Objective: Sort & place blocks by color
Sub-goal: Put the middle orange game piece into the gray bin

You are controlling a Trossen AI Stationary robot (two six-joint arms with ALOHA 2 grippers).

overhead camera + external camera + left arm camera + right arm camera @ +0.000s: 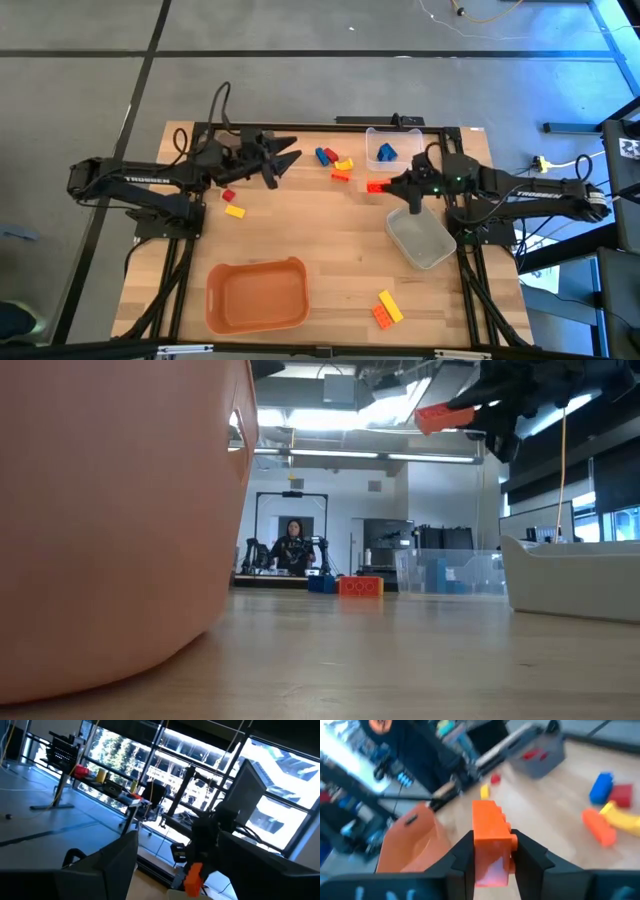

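my right gripper (492, 851) is clamped on an orange block (491, 840), held clear of the table (320, 240) so it can be carried without dragging; in the high view the block (377, 186) juts from the fingers toward the table's middle, and the low view shows it raised well above the surface. it hangs beside the empty clear bin (424, 240), between that bin and a second clear bin (383, 148) at the far edge that already holds a blue block (386, 153). my guess is that the lift serves a transfer toward the empty clear bin.

my left gripper (282, 157) waits raised over the table's left half, its fingers spread wide and holding nothing.

the rest of the blocks lie unsorted: a mixed cluster (335, 163) of blue, red, yellow and orange near the far middle, a red block (227, 196) and a yellow block (235, 211) near my left arm, and a yellow and orange pair (386, 309) near the front edge.
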